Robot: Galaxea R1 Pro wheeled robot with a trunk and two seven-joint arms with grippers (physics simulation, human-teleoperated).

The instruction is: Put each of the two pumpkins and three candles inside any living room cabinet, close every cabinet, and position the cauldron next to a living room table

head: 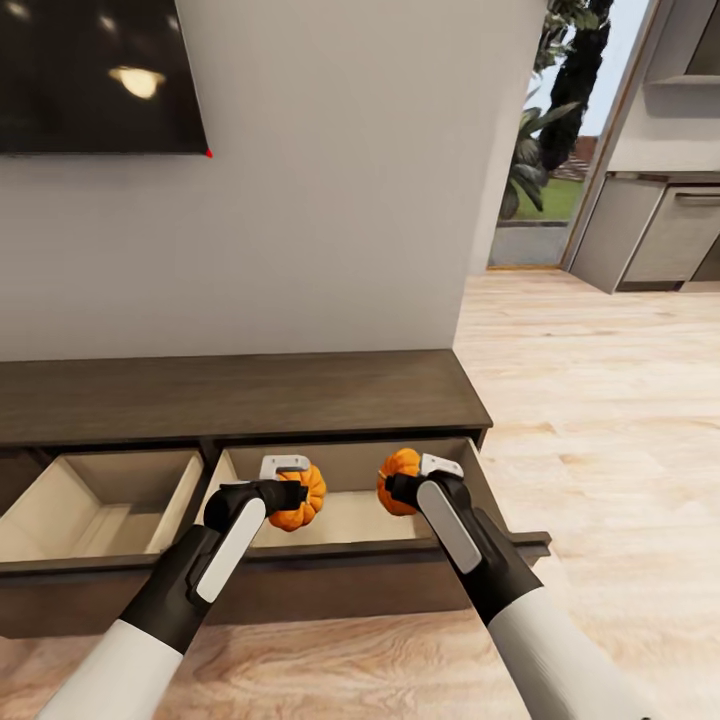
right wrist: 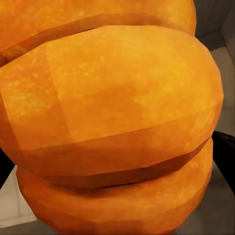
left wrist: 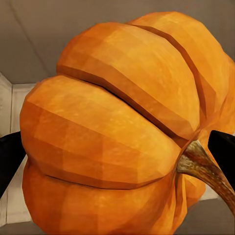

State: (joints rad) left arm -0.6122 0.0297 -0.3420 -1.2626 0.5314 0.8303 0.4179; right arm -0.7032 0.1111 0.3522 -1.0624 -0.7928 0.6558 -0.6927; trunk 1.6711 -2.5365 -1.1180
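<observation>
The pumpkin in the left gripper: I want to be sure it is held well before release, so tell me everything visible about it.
The pumpkin is bright orange, matte, with deep ribs and a curved brown woody stem pointing sideways, so it is tipped over. The left gripper is shut on it, a dark finger at each flank. It hangs over the right-hand open drawer of the dark wooden cabinet, not resting on the drawer floor as far as shows.

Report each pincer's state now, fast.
Left pincer: shut on a bright-orange ribbed pumpkin, over the open wooden drawer.
Right pincer: shut on the second orange ribbed pumpkin.
</observation>
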